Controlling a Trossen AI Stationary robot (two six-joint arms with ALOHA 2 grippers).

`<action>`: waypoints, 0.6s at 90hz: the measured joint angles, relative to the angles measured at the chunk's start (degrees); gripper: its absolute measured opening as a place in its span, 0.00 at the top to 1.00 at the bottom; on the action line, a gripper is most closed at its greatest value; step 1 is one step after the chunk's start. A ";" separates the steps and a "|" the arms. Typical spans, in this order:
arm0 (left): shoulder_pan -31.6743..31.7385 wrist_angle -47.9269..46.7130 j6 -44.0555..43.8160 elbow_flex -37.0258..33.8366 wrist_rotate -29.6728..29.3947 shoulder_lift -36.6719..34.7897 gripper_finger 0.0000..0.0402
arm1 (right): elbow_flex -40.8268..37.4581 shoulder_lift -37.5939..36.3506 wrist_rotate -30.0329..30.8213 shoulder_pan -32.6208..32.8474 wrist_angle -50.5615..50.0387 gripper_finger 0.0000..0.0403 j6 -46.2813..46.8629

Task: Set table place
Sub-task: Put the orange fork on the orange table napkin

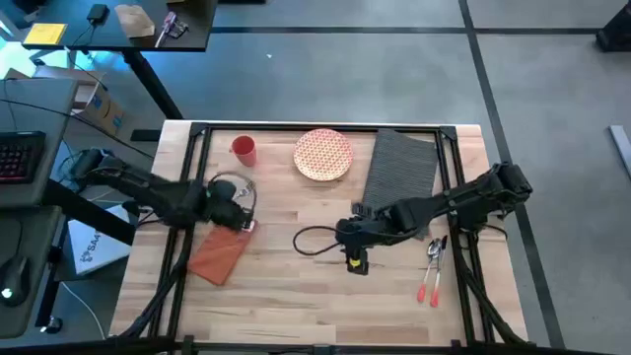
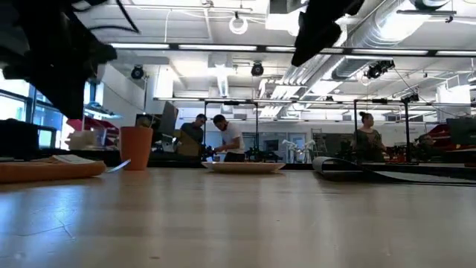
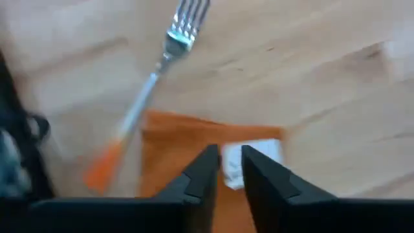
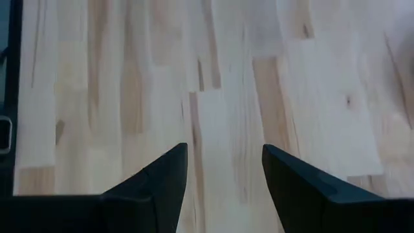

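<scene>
The dark grey ribbed placemat [image 1: 402, 166] lies on the light wood table [image 1: 296, 296] at the far right, beside a red-patterned plate [image 1: 322, 155] and a red cup [image 1: 244, 150]. An orange napkin [image 1: 219, 256] lies flat at the near left. My left gripper [image 3: 229, 162] hangs above the napkin's end with the white tag [image 3: 255, 162]; its fingers are a narrow gap apart and hold nothing. An orange-handled fork [image 3: 152, 84] lies on the wood beside the napkin. My right gripper [image 4: 224, 165] hovers open over bare wood at mid-table [image 1: 355, 254].
Two orange-handled pieces of cutlery [image 1: 432, 271] lie near the right edge, beside the right arm. A black bar frame [image 1: 315, 127] runs around the tabletop. A dark desk with clutter [image 1: 118, 25] stands beyond the far left corner. People [image 2: 216, 138] stand in the room behind.
</scene>
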 joint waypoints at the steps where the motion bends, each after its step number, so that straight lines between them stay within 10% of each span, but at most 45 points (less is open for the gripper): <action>1: 1.15 0.00 1.50 0.00 0.34 0.11 0.76 | 0.00 0.00 0.01 -0.10 0.01 0.54 0.22; 28: 24.57 5.76 34.25 -0.46 5.97 8.46 0.73 | 0.00 0.00 -0.35 -1.56 0.10 0.54 9.55; 54: 30.73 10.06 47.38 -1.85 13.31 19.64 0.80 | 0.00 0.00 -0.48 -1.25 0.09 0.54 16.76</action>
